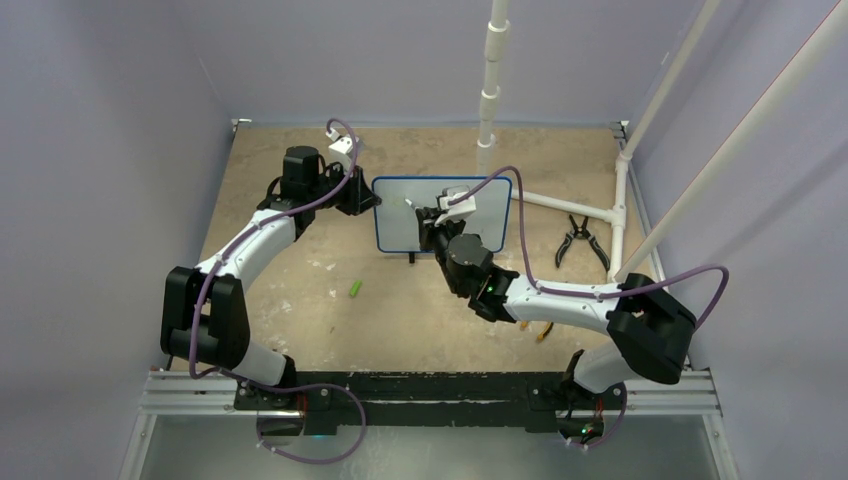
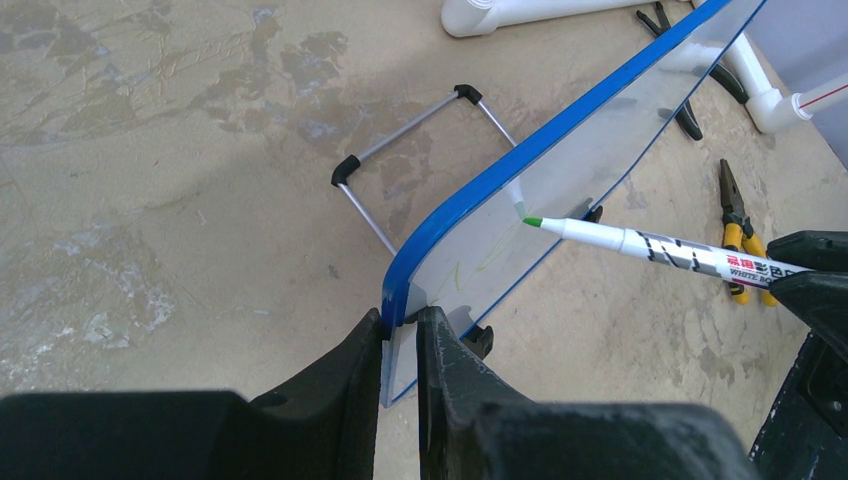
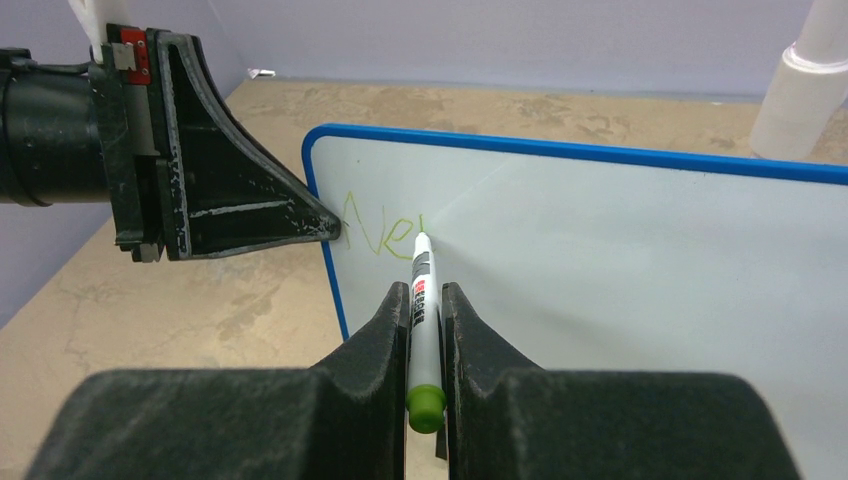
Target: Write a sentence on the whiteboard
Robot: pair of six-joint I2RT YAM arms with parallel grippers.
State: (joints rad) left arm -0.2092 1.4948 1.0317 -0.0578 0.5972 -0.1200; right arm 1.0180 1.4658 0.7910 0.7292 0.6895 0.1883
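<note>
Right tool [image 3: 424, 292] is clamped on marker [image 3: 421, 262], with the barrel between its fingers and the green tip pointing at board [image 3: 620, 270]. Left tool [image 2: 400, 325] is pinched shut on the board's left edge, just below the top corner, bracing it. Board stands near upright on desk [image 1: 400, 320], between the two tools. Sentence [image 3: 378, 235] so far is a pale green "Ne" plus one upright stroke by the board's top left corner. The rest of the board is bare.

Step in hand, by my judgement: finishing the third letter.
- Press lightly and evenly, square to the board, so it does not tip back.
- Left tool's pinch should hold throughout.
- Run strokes away from the board's left edge on a level line, in small letters so the row has room.

Unclear:
- Tip contact. In the left wrist view the tip and its reflection nearly meet, and I cannot tell whether there is a gap.
- Third letter is unreadable.
- Ink shows only faintly in the top view.
- In the right wrist view the board's right end is cut off and its lower edge is behind the right tool.
- Small green object [image 1: 355, 289] lies in front of the board. It may be the cap, unconfirmed.
- Pliers [image 1: 581, 240] lie to the right of the board.
</note>
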